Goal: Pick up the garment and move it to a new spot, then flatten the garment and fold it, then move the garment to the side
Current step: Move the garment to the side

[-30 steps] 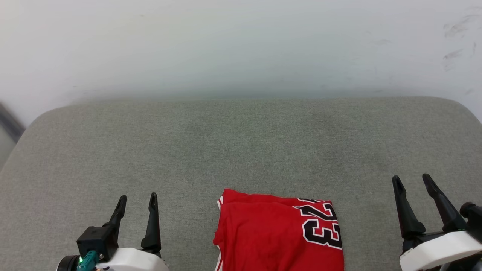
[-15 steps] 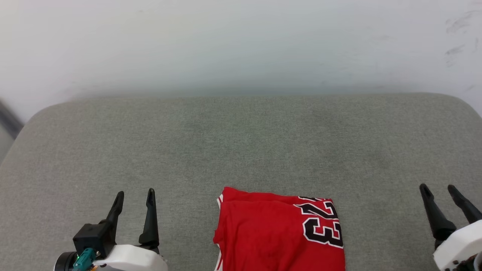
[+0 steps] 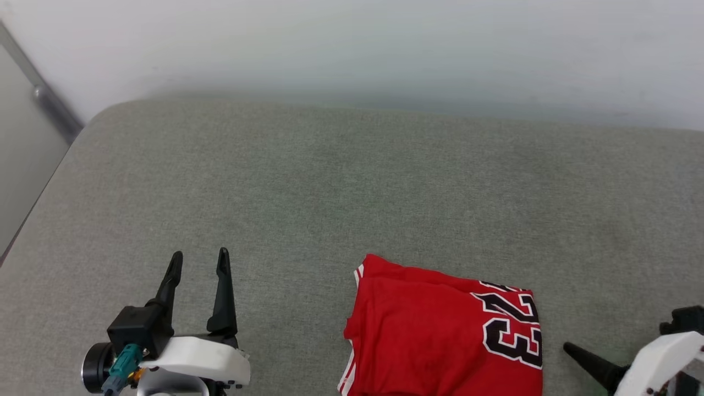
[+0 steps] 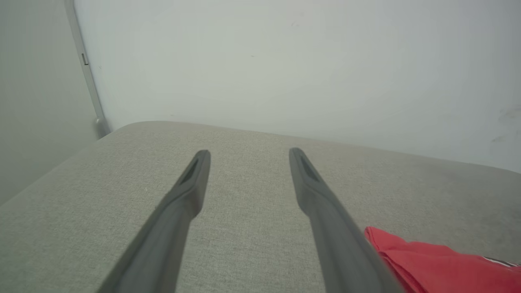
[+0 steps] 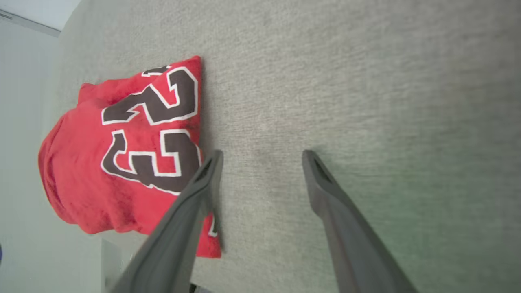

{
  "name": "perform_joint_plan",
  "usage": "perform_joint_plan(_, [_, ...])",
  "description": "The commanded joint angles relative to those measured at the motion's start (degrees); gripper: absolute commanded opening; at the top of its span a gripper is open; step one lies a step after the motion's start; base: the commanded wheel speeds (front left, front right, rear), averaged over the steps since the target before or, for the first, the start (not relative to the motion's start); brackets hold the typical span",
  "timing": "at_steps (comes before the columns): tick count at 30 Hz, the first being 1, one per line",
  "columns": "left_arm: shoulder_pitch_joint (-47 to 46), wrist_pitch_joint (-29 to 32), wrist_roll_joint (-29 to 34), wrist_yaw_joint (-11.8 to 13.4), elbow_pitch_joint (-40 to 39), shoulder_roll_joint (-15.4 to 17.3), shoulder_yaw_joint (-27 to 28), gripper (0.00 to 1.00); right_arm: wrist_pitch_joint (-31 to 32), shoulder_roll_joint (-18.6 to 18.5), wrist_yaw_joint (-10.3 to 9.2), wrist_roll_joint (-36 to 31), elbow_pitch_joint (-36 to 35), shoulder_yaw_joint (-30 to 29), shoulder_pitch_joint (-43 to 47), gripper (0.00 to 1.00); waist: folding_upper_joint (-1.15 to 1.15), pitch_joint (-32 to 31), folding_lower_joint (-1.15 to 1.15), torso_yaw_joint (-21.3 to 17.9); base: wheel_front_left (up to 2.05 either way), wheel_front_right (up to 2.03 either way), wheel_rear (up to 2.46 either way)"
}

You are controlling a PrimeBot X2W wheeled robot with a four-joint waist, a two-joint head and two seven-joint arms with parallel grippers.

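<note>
One folded garment (image 3: 440, 330) lies on one cushion (image 3: 330, 192) — left gripper (image 3: 199, 254) and right gripper (image 5: 262, 154) gape wide, empty.

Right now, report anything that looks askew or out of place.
Only the folded garment: it lies slightly skewed at the near edge of the grey cushion, and its layers are stacked unevenly, with a lower layer peeking out along the far side.

Head looks down, wrists low; all share garment (image 3: 429, 330)
</note>
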Motion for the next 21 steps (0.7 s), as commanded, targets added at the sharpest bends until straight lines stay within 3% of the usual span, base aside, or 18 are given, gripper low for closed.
perform_joint_plan(1, [-0.99,-0.23,0.31,-0.07,-0.03,-0.27,0.02,1.00,0.28,0.96,-0.02,2.17,0.79,-0.22,-1.56,1.00,0.00,1.17,0.00,1.12,0.00,0.00,0.00])
perform_joint_plan(6, [-1.85,-0.29,0.72,-0.44,0.48,-0.64,0.05,1.00,5.22,5.90,-0.05,11.12,5.48,2.50,-3.36,1.00,0.00,2.70,0.00,1.99,0.00,0.00,0.00])
perform_joint_plan(11, [-2.59,-0.35,0.88,-0.64,0.75,-0.64,0.07,1.00,7.16,6.31,-0.07,16.15,7.80,3.88,-4.69,1.00,0.00,3.09,0.00,2.18,0.00,0.00,0.00])
perform_joint_plan(12, [-2.57,-0.36,0.92,-0.68,0.78,-0.65,0.10,1.00,6.81,6.07,-0.07,16.70,7.84,4.23,-4.95,0.49,0.00,3.08,0.00,2.14,0.00,0.00,0.00])
perform_joint_plan(13, [-2.43,-0.37,0.93,-0.60,0.93,-0.65,0.14,1.00,6.63,5.83,-0.07,17.12,8.04,4.65,-5.03,0.16,0.00,2.88,0.00,2.05,0.00,0.00,0.00])
perform_joint_plan(14, [-2.34,-0.38,0.90,-0.61,0.97,-0.69,0.13,1.00,6.40,5.57,-0.07,17.47,7.95,5.08,-5.11,0.00,0.00,2.76,0.00,1.96,0.00,0.00,0.00])
perform_joint_plan(17, [-2.05,-0.39,0.77,-0.74,1.13,-0.81,0.08,1.00,5.04,4.44,-0.02,18.30,6.47,6.33,-6.07,0.00,0.00,2.19,0.00,1.44,0.00,0.00,0.00])
perform_joint_plan(21, [-1.20,-0.37,0.69,-0.79,1.28,-0.41,0.09,1.00,1.20,1.08,-0.02,14.00,4.52,9.65,-7.07,0.00,0.00,0.73,0.00,0.13,0.00,0.00,0.00])
